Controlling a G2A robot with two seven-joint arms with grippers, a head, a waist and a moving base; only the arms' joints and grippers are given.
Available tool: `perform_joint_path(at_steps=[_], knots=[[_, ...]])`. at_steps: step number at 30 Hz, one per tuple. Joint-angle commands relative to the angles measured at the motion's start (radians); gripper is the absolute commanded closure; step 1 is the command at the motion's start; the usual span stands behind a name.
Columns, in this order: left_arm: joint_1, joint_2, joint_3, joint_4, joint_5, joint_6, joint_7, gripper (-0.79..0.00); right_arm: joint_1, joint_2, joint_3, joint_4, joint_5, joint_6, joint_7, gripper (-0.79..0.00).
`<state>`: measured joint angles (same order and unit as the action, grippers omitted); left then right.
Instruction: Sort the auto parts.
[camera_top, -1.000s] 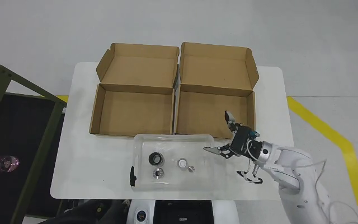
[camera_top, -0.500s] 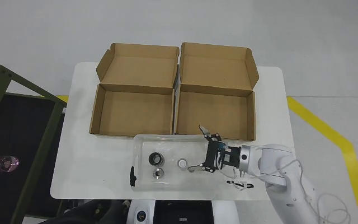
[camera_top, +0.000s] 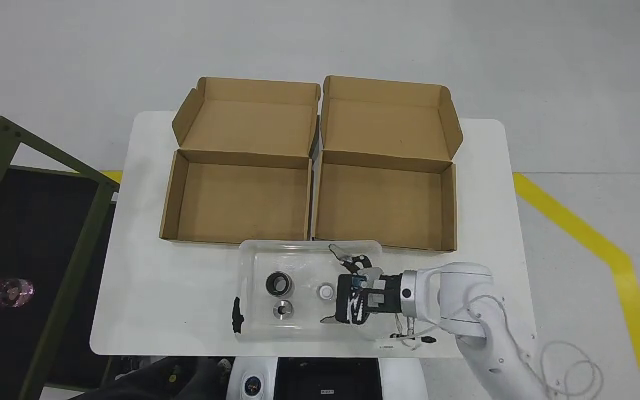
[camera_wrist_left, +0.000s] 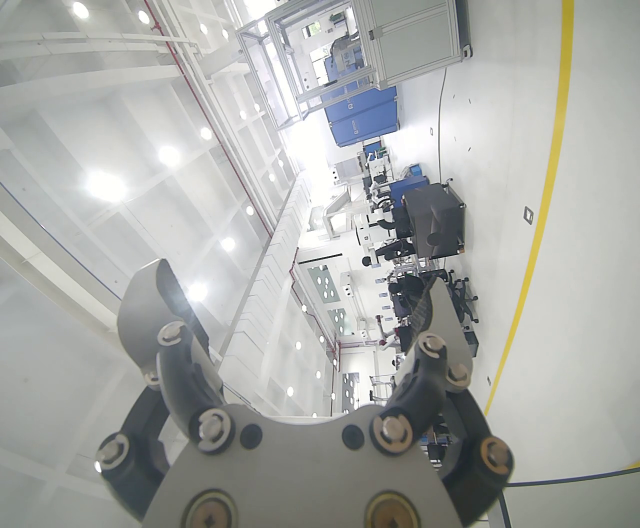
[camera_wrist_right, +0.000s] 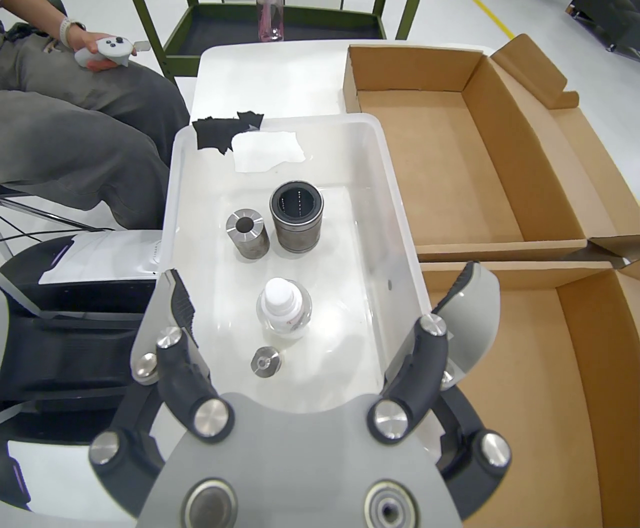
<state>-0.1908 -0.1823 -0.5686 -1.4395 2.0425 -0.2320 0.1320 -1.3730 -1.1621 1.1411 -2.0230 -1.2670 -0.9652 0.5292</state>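
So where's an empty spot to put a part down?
Both cardboard boxes are bare inside: the left box and the right box. The table is free left of the tub. The tub is crowded: four parts, with the right hand over it.

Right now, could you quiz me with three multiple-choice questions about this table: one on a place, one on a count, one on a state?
1. Where is the bearing?
A) in the clear bin
B) in a cardboard box
C) on the bare table

2. How many items lie in the bin?
A) two
B) four
C) six

3. How is the right gripper?
A) shut on a part
B) open, holding nothing
C) shut, empty

Answers:
1 A: the bin's walls stand all around it.
2 B: bearing, sleeve, bottle and disc.
3 B: its jaws stand wide apart above the bin.
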Motion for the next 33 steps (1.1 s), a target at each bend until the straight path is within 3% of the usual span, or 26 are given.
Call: perform_joint_path(at_steps=[1,12,18,21,24,28,29,30,33], knots=[[0.000,0.000,0.000,0.000,0.000,0.000,0.000,-0.785,0.007,0.001,-0.014,0.006,-0.017,-0.005,0.006,-0.785],[0.000,0.000,0.000,0.000,0.000,0.000,0.000,-0.785,0.034,0.004,-0.084,0.073,-0.068,0.035,0.001,-0.773],[0.000,0.000,0.000,0.000,0.000,0.000,0.000,-0.785,0.042,0.006,-0.102,0.100,-0.089,0.056,-0.010,-0.594],[0.000,0.000,0.000,0.000,0.000,0.000,0.000,-0.785,0.049,0.007,-0.111,0.112,-0.098,0.061,-0.016,-0.382],[0.000,0.000,0.000,0.000,0.000,0.000,0.000,-0.785,0.055,0.008,-0.121,0.123,-0.103,0.066,-0.020,-0.317],[0.000,0.000,0.000,0.000,0.000,0.000,0.000,-0.785,0.064,0.010,-0.130,0.129,-0.101,0.065,-0.028,-0.157],[0.000,0.000,0.000,0.000,0.000,0.000,0.000,-0.785,0.067,0.010,-0.131,0.128,-0.100,0.063,-0.032,-0.037],[0.000,0.000,0.000,0.000,0.000,0.000,0.000,-0.785,0.069,0.011,-0.132,0.125,-0.100,0.062,-0.035,0.000],[0.000,0.000,0.000,0.000,0.000,0.000,0.000,-0.785,0.074,0.013,-0.131,0.113,-0.083,0.056,-0.057,0.000]])
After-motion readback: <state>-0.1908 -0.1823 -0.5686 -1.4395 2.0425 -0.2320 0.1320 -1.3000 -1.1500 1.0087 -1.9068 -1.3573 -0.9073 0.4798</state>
